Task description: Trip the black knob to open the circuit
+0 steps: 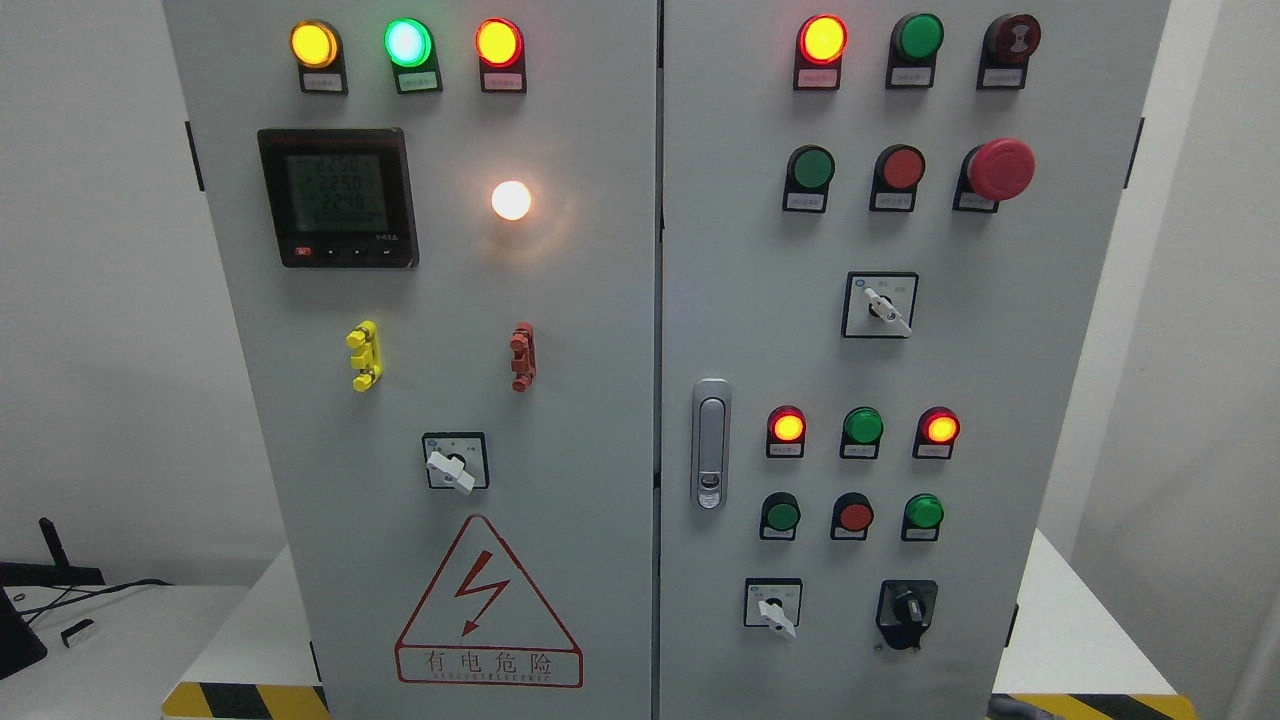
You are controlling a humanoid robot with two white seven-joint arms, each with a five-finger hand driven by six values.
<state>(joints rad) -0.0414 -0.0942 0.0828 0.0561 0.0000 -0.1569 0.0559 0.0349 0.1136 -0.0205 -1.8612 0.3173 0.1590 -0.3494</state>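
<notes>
1. Neither hand of the robot appears in the head view; both arms lie outside the picture, so whether the fingers are spread or curled cannot be told. With no hand in sight, places are given below by the side from which each arm would enter.

2. Black knob (907,607): a rotary switch on a black plate, low on the right-hand door of the cabinet (600,300), toward the side where the right arm would come in. Its handle stands roughly upright. Judged from the task, it is untouched and the turn is not yet done.

3. White selector (772,611): just beside the black knob, on the left arm's side. It is a nearby control and could be caught by mistake during a reach.

4. Lamps above the knob: red lamp (787,427) and red lamp (940,428) are lit, which suggests the circuit is live.

5. Door latch (711,443): at the inner edge of the right door, set apart from the controls.

6. Warning triangle (488,600): on the left door, marking an electrical hazard.

7. Worktop (1070,640): carries the cabinet, which faces the camera so that its controls can be reached from the front.
</notes>
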